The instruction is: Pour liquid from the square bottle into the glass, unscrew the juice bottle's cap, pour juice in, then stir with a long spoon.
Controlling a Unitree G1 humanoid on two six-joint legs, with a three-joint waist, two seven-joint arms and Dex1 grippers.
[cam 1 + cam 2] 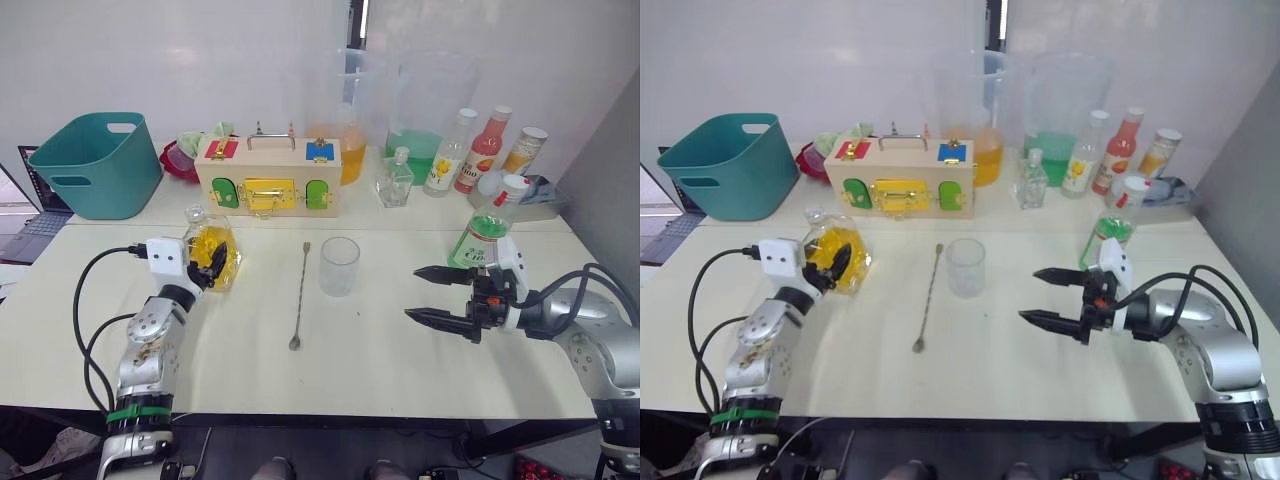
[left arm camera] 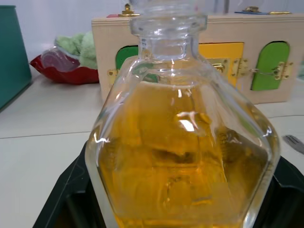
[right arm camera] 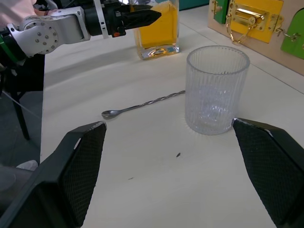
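Observation:
The square bottle (image 1: 212, 256) with yellow liquid (image 2: 175, 161) stands at the table's left. My left gripper (image 1: 210, 266) is shut on its body, a black finger (image 1: 214, 262) lying across the glass. The empty glass (image 1: 339, 265) stands mid-table, and the long spoon (image 1: 300, 295) lies just left of it, bowl toward me. My right gripper (image 1: 413, 293) hovers open to the right of the glass, pointing at it, holding nothing. Behind that gripper stands the juice bottle (image 1: 488, 236) with pale green juice, its cap (image 1: 515, 185) on.
A wooden latch box (image 1: 268, 178) sits behind the glass. A teal basket (image 1: 95, 160) is far left. Two tall pitchers (image 1: 430, 110), a small clear bottle (image 1: 395, 180) and several drink bottles (image 1: 483, 150) line the back right. A red bowl (image 1: 178, 162) holds green cloth.

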